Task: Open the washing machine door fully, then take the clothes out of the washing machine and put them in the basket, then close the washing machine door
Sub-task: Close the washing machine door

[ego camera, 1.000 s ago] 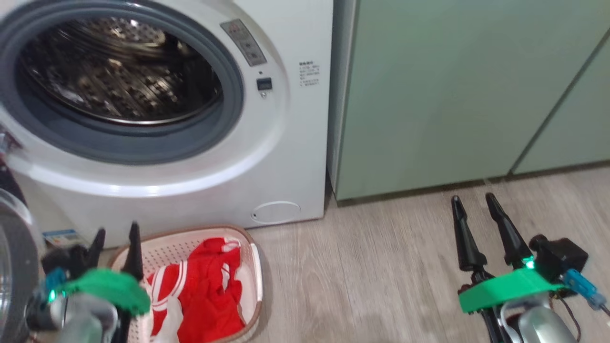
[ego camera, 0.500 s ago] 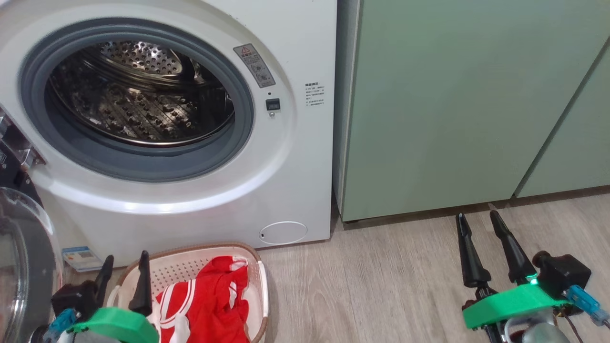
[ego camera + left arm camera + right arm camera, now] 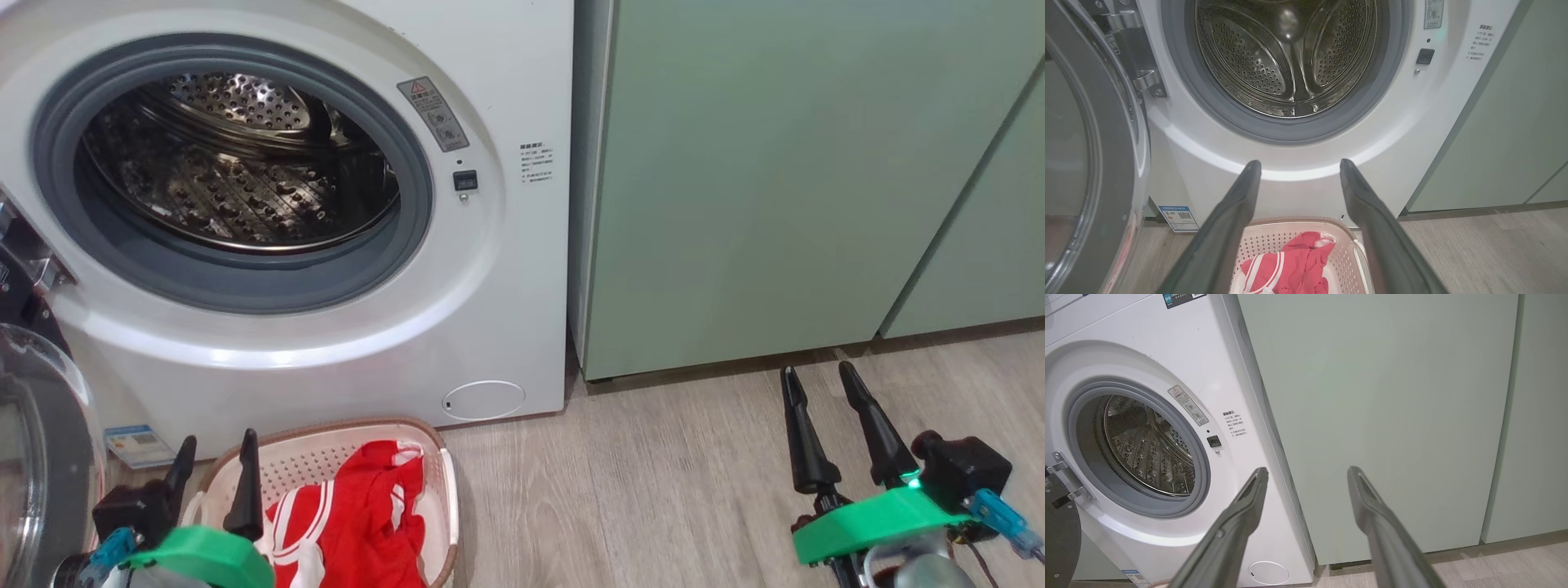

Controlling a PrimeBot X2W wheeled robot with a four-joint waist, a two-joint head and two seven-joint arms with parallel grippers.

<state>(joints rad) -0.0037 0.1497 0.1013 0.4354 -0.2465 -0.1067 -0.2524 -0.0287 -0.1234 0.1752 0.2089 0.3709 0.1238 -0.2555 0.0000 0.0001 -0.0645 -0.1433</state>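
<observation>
Drum [image 3: 1257, 61] perforated shiny steel; basket [image 3: 306, 464] matt plastic; clothes [image 3: 359, 514] soft cloth.

Home laundry corner: washing machine [image 3: 506, 269], green cabinets [image 3: 735, 180], wood-look floor [image 3: 637, 490].

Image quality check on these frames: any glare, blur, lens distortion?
Head view: sharp, bright glare band across the washing machine front below the drum opening. Left wrist view: same glare arc, the clothes read washed-out pink, the left end effector fingers look soft up close. Right wrist view: wide-angle lens leans the washing machine sideways; the cabinets are evenly lit, no glare.
</observation>
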